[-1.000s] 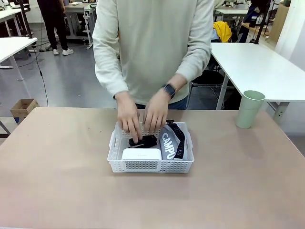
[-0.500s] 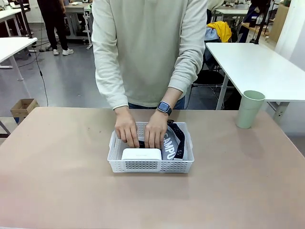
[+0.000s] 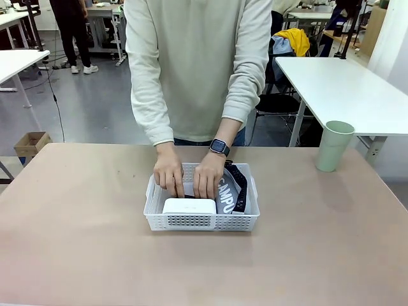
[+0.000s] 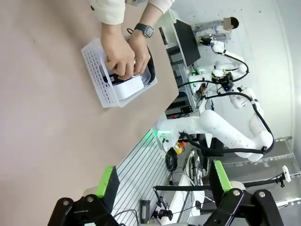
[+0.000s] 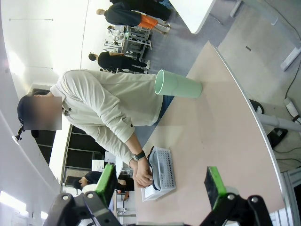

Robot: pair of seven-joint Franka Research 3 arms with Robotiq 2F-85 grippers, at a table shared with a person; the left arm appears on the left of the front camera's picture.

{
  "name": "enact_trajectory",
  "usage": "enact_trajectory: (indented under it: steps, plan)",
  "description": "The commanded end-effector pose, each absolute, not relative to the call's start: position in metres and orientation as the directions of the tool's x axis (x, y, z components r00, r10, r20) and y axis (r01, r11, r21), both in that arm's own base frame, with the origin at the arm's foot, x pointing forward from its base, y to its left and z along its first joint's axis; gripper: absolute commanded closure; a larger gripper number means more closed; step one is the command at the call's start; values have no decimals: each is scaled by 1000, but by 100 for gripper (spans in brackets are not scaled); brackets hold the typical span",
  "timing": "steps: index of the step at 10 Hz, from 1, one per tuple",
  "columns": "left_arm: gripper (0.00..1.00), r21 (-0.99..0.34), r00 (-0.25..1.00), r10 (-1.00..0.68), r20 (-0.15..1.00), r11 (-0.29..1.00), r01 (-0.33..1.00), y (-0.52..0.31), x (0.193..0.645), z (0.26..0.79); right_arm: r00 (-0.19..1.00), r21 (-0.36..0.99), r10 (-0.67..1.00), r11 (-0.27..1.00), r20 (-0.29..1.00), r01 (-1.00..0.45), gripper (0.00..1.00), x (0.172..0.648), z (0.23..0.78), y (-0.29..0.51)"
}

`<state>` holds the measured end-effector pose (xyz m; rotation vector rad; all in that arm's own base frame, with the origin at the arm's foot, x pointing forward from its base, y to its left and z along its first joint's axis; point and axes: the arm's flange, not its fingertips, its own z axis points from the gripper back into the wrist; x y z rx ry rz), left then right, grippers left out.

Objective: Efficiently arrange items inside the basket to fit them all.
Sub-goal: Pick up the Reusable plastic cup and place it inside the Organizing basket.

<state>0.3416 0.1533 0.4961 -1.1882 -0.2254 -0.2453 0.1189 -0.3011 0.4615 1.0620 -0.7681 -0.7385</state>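
Note:
The white lattice basket (image 3: 201,220) (image 4: 99,80) (image 5: 163,175) sits mid-table. Inside it, a white device (image 3: 189,205) (image 4: 130,87) lies at the near side and the grey "CAMPUS" pouch (image 3: 226,188) leans at the right. Both of the person's hands (image 3: 185,175) (image 4: 121,52) press down in the basket's far half, and the black tool is hidden under them. The pale green cup (image 3: 334,145) (image 5: 178,85) stands on the table far right, outside the basket. My left gripper (image 4: 163,181) and right gripper (image 5: 160,186) are open, empty, and well away from the basket.
The person stands at the far edge, leaning over the basket. Bare tabletop (image 3: 76,242) surrounds it on all sides. White tables (image 3: 344,83) stand behind at the right and left, and a cardboard box (image 3: 32,143) sits on the floor at the left.
The person's hands have closed together over the black tool, which showed between them a second ago. The body is still bent forward. Basket, pouch, device and cup have stayed put.

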Motion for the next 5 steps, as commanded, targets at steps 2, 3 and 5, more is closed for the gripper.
enact_trajectory:
  steps: [2,3,5]
  plan:
    - [0,-887,951,-76,300,346,307,155,339,496,517,941,-829,317,215,116,0,113,462,-303]
    - [0,-887,951,-76,300,346,307,155,339,496,517,941,-829,317,215,116,0,113,462,-303]
    - [0,-887,951,-76,300,346,307,155,339,496,517,941,-829,317,215,116,0,113,462,-303]
